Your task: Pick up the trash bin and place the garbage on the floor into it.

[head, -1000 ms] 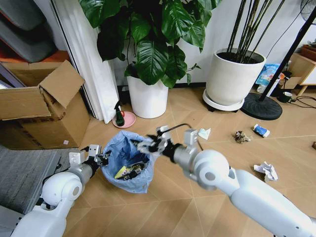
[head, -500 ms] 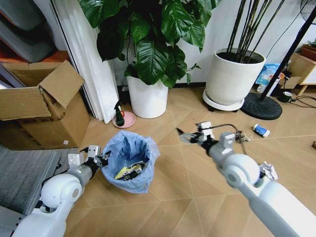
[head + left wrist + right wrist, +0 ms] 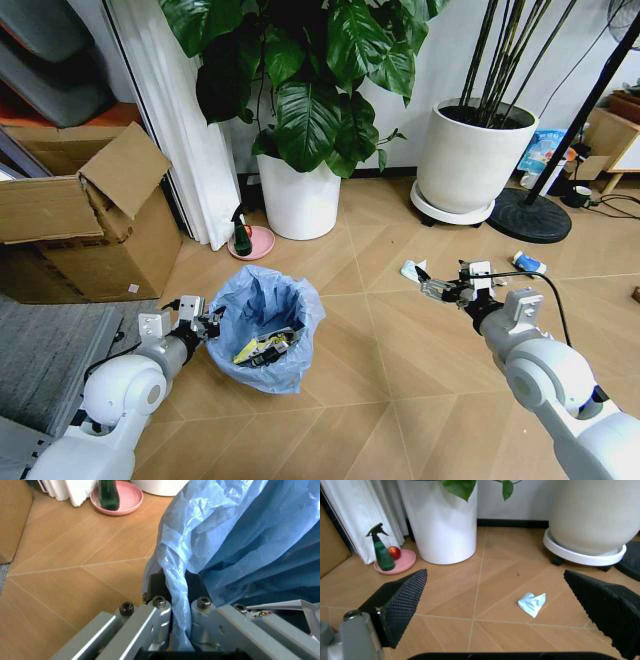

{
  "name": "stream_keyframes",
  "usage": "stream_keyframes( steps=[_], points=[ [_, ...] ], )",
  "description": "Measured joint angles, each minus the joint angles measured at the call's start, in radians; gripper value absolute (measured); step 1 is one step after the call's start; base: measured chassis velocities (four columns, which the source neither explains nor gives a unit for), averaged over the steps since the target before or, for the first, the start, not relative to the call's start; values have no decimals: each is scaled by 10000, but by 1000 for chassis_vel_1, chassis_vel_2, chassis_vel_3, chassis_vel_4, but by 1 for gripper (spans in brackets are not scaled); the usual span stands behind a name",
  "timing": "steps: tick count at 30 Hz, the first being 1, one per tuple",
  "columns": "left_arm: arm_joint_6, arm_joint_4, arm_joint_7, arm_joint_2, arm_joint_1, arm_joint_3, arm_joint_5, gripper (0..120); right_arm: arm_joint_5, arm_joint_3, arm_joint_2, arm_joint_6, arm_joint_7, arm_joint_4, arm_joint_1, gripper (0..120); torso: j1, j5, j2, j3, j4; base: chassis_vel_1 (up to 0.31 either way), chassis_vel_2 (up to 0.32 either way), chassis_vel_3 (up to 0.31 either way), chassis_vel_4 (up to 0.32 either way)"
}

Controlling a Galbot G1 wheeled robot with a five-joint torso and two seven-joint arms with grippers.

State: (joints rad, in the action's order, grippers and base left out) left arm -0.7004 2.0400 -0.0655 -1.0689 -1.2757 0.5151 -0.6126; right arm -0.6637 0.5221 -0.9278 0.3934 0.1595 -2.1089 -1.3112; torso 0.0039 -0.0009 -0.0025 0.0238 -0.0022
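The trash bin [image 3: 262, 336], a dark bin lined with a wrinkly blue bag, stands on the floor [image 3: 350, 400] at lower left. It holds a yellow wrapper [image 3: 249, 347] and other litter. My left gripper [image 3: 206, 322] is shut on its near rim; in the left wrist view the fingers [image 3: 161, 612] pinch the blue liner [image 3: 240, 536] between their black tips. My right gripper [image 3: 428, 286] hovers open just short of a white paper wad [image 3: 411, 270]. That wad [image 3: 532, 604] lies on the floor between the spread fingers of the right gripper [image 3: 495, 574]. A blue-white can [image 3: 528, 263] lies farther right.
A white plant pot [image 3: 299, 197] and a larger one on a wheeled tray [image 3: 468, 150] stand behind. A green spray bottle [image 3: 241, 231] sits on a pink dish by the curtain. A cardboard box [image 3: 85, 215] is at left, a black lamp base [image 3: 530, 215] at right.
My right arm has swung from above the trash bin out to the right, ending near the white paper wad. The left gripper and the bin have stayed put.
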Motion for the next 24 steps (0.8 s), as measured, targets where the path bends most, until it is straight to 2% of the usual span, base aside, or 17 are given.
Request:
stream_keyframes(
  steps=[7, 10, 13, 15, 21, 23, 24],
  points=[
    [0, 92, 4, 17, -85, 42, 5, 0, -15, -76, -93, -3, 6, 12, 49, 100, 0, 4, 0, 0, 3, -104, -101, 135, 105],
    [0, 116, 6, 2, -118, 42, 5, 0, -19, -122, -103, -12, 16, 30, 75, 100, 0, -9, -1, 1, -1, -170, -215, 204, 181],
    [0, 139, 9, -7, -124, 36, 7, 0, -32, -147, -108, -13, 22, 42, 77, 100, 1, 14, 0, 1, 0, -211, -230, 210, 207],
    [0, 144, 14, -22, -127, 7, 7, 0, -39, -156, -115, -19, 26, 49, 70, 100, 1, -6, 0, 1, -3, -202, -229, 220, 202],
    [1, 176, 16, -15, -127, -20, 16, 0, -69, -173, -167, -28, 31, 71, 20, 100, 1, 7, 0, 1, -2, -194, -204, 198, 203],
    [1, 177, 16, -12, -128, -21, 15, 0, -70, -176, -172, -28, 31, 75, 17, 100, 1, 7, -1, 1, -3, -194, -182, 198, 184],
    [1, 186, 17, -3, -135, -20, 13, 0, -78, -190, -180, -31, 32, 74, 12, 100, 1, -5, 0, 1, -1, -179, -200, 190, 200]
  ],
)
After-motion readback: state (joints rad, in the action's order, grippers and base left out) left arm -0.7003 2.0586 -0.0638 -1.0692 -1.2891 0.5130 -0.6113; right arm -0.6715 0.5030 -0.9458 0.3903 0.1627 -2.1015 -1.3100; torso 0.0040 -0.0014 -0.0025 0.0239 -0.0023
